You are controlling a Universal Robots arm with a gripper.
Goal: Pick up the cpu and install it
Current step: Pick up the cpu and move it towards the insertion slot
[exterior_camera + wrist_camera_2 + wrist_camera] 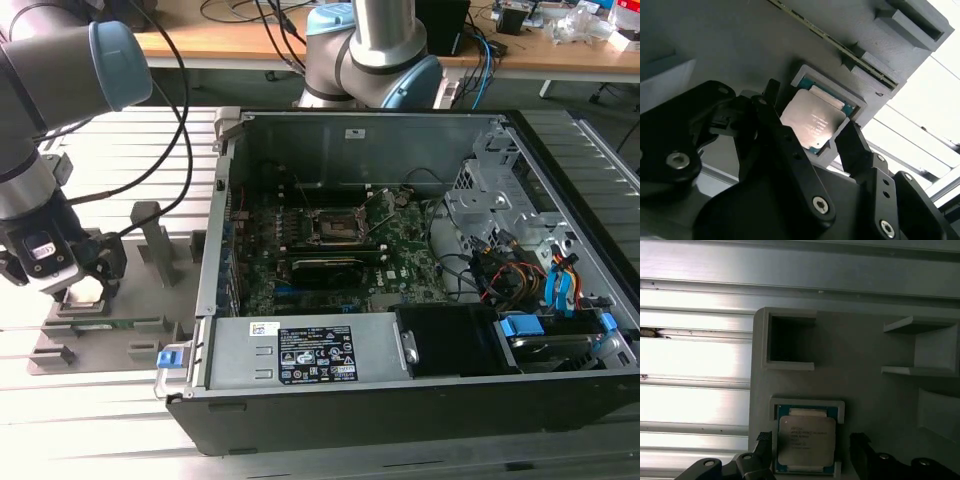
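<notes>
Although barely begun by the look of it: open computer case (232, 180) with socket (338, 226) seemingly unfilled; grey fixture (95, 328) well apart, on the exterior view's left; gripper (812, 114) low over it, fingers (854, 144) spread, flanking but not clasping the cpu (805, 442), seated flat in its recess (807, 403). Pickup and installation both left.

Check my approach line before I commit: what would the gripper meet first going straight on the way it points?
Most likely the cpu: it lies in its grey holder between the open fingers of the gripper. Depth is unclear, so the fingertips may reach the holder's rim first.
</notes>
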